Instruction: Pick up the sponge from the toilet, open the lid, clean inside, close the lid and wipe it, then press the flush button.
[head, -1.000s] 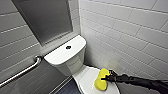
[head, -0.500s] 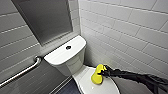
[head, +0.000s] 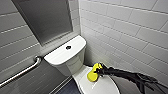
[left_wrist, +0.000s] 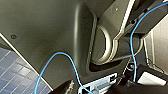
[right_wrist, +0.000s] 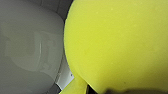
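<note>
Tiled wall (head: 130, 32) bkgd; R jaws clamped on sponge (head: 93, 73), touching lid (head: 106, 87).

body log | head view, lower right: R arm (head: 130, 75) black, slim, jointed, thicker twd frame edge; R gripper (head: 99, 71) black | L wrist view: dk grey moulded shell (left_wrist: 50, 32) w/ small round screw (left_wrist: 13, 36); silver ring (left_wrist: 108, 45); grey bracket (left_wrist: 125, 25); thin blue cables (left_wrist: 67, 58); white connector (left_wrist: 100, 86)
</note>
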